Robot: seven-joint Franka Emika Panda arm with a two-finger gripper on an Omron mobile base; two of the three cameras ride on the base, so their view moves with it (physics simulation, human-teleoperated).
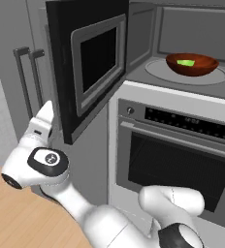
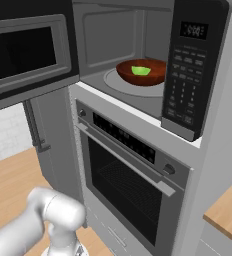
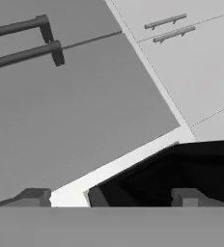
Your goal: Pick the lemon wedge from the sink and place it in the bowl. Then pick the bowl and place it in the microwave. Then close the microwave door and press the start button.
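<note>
Currently the bowl (image 1: pixel 192 64) is sitting on the microwave (image 2: pixel 188 65) turntable holding the lemon wedge (image 2: pixel 140 70), while the gripper (image 3: pixel 111 195) (apparently empty, jaws parted) is hanging behind the microwave door (image 1: pixel 88 63), risking a glancing push leaving it ajar.

Glossy dark reddish-brown bowl (image 1: pixel 192 64) (image 2: pixel 142 72), round and shallow, upright on the pale round turntable inside the microwave (image 1: pixel 182 29) (image 2: pixel 138 30). Tiny bright green lemon wedge (image 1: pixel 185 62) (image 2: pixel 140 70) lying inside the bowl, near its middle. Microwave black and dark grey, boxy, set in the wall above a larger oven, grey cavity exposed. Microwave door (image 1: pixel 88 60) (image 2: pixel 28 50) (image 3: pixel 181 169) swung wide open to the left: wide black panel, grey frame around a dark glass window.
</note>
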